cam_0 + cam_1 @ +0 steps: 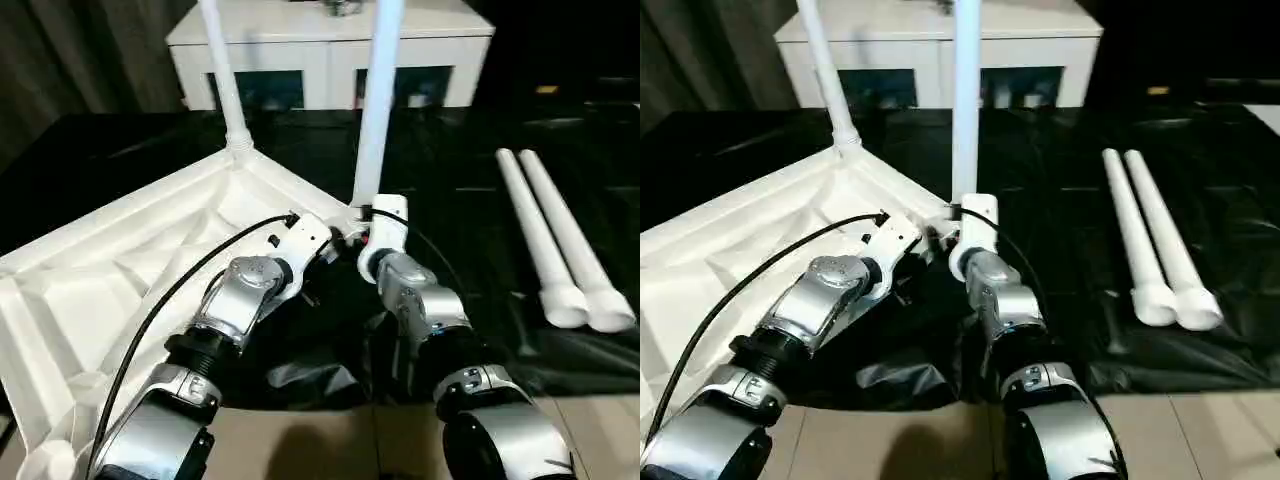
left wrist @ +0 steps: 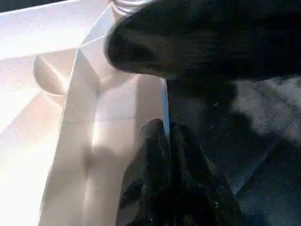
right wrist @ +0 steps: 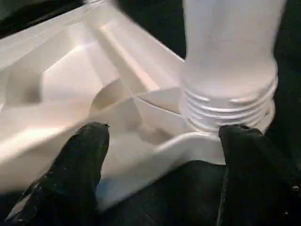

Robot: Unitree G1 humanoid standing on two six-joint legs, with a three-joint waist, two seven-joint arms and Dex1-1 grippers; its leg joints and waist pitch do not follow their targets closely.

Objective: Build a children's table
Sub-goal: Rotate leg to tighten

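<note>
Silver forearms converge, right tool (image 3: pixel 160 155) seemingly spread beside leg (image 3: pixel 230 56).

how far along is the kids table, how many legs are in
Two legs stand upright in the upturned top: the far leg and the near leg. The near leg's threads still show above its socket in the right wrist view, with the right tool open at its base. Two loose legs lie on the black table, still to fit.

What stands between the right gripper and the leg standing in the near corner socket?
Nothing visible: the right gripper, open, faces the leg's threaded base across a bare edge of the tabletop.
</note>
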